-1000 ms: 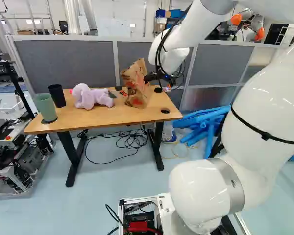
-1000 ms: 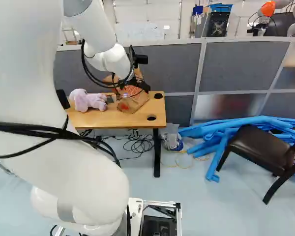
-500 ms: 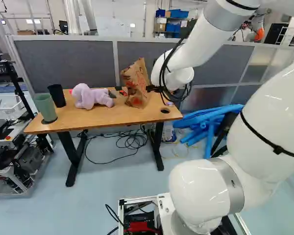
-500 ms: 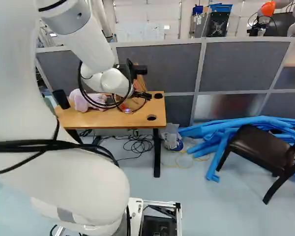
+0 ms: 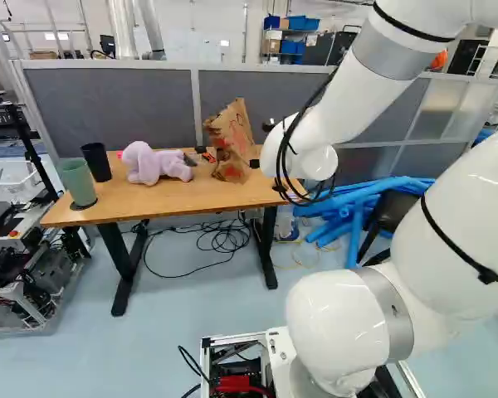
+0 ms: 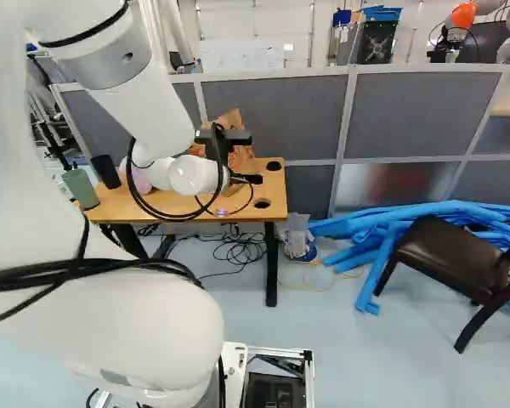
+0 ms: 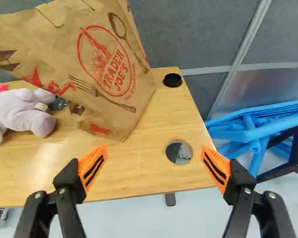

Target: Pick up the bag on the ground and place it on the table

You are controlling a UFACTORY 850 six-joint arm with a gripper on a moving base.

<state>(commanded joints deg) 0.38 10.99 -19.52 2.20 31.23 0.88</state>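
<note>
Bag (image 5: 228, 137) on wooden table (image 5: 120, 199), end effector (image 6: 249, 178) spread wide, orange pads (image 7: 93, 162) showing only in wrist view

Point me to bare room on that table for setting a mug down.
The table shows bare wood along its near edge, before the plush toy, and between the paper bag and nearer cable hole. Crowded: the end with the green cup and black cup.

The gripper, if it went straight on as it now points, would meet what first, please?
The gripper would probably meet the table top first, beside the paper bag's lower corner, though depth is hard to judge here.
</note>
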